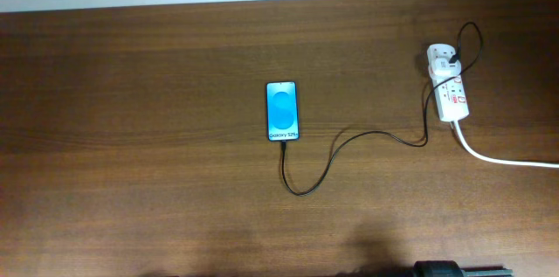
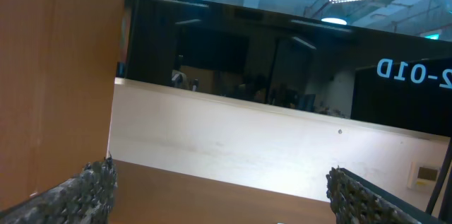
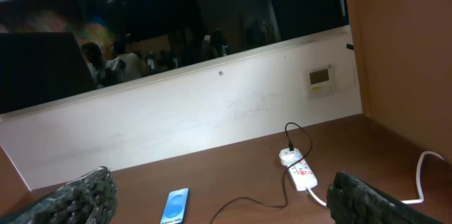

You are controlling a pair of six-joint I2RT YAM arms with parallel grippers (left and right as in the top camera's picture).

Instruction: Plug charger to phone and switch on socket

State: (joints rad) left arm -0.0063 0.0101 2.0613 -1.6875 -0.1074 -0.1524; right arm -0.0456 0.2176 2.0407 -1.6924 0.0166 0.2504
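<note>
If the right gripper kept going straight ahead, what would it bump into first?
The right gripper would probably meet the wall behind the table first, though depth is hard to judge.

Left claw [image 2: 220, 181] and right claw [image 3: 220, 181] gape wide (both empty).

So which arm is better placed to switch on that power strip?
Right, probably: the socket lies on the table's right side, and the right wrist camera sees it; the left one doesn't.
</note>
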